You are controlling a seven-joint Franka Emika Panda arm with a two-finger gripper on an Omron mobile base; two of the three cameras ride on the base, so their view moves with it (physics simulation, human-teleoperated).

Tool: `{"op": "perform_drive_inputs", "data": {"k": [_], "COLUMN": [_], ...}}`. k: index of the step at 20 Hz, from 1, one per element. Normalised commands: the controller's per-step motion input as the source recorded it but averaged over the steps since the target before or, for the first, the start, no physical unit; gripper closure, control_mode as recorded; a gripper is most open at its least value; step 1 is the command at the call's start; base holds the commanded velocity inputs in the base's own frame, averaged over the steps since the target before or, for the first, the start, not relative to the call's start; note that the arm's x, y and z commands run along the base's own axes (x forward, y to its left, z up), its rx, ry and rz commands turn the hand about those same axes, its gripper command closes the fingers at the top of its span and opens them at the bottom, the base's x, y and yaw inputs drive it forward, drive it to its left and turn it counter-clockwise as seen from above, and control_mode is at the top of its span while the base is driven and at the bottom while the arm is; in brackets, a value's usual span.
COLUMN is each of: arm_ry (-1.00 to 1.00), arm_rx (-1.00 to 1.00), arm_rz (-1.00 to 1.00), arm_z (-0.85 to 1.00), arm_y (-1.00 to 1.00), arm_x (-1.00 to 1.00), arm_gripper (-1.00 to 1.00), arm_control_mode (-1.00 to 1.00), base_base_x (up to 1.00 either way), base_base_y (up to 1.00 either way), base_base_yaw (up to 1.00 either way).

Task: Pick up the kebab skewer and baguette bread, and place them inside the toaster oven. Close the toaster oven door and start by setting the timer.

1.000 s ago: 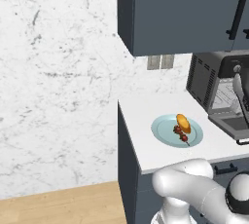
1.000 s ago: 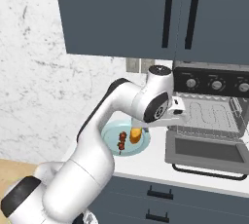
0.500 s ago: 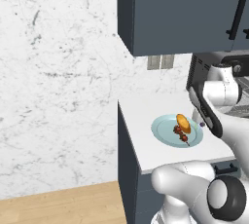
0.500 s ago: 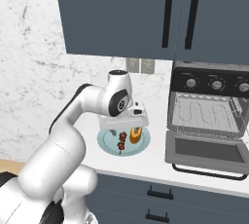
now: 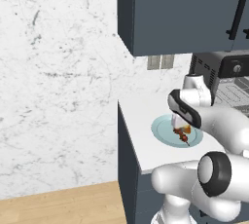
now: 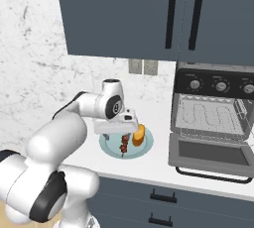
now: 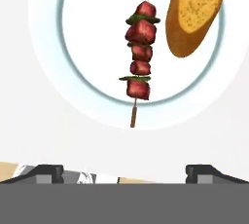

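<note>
The kebab skewer (image 7: pixel 137 61), a thin wooden stick threaded with dark red meat chunks and slivers of green, lies on a round pale blue plate (image 7: pixel 51 47) with a white centre. Its bare stick end points toward the camera in the hand view. Just beside it on the same plate rests the baguette bread (image 7: pixel 193 11), a stubby golden-orange piece with a speckled crust; the two lie close but apart. In the right base view the skewer (image 6: pixel 124 144) sits on the near-left part of the plate (image 6: pixel 110 147) and the bread (image 6: pixel 139 135) on its far right.

The two-finger gripper (image 7: pixel 124 172) hovers above the plate, looking straight down. Its dark fingertips (image 7: pixel 44 171) stand wide apart at the bottom corners of the hand view, gripping nothing, the skewer lying between their lines.

The plate stands on a white countertop (image 5: pixel 137 116) above dark blue-grey cabinet fronts. To the right on the same counter stands the toaster oven (image 6: pixel 214 108), a boxy dark appliance with a silver wire rack visible inside. The toaster oven door (image 6: pixel 210 153), a dark-framed glass panel with a black bar handle, hangs open and flat. Round silver-grey knobs line the control strip (image 6: pixel 218 86) along the top.
</note>
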Motion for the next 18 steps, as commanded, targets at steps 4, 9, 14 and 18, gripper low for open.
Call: {"op": "perform_drive_inputs", "data": {"k": [4,9,14,18], "arm_ry": [-0.01,0.0,0.0,0.0], "arm_rx": [0.0,0.0,0.01,0.04], "arm_rz": [-0.01,-0.01,0.0,0.0], "arm_z": [-0.42,-0.43,-0.33,-0.17], "arm_y": [0.0,0.0,0.0,-0.06], "arm_x": [0.06,0.1,0.11,0.05], "arm_gripper": [-1.0,-1.0,-1.0,-1.0], "arm_control_mode": [-1.0,-1.0,-1.0,-1.0], "base_base_x": [0.0,0.0,0.0,0.0], "base_base_y": [0.0,0.0,0.0,0.0], "base_base_yaw": [0.0,0.0,0.0,0.0]}}
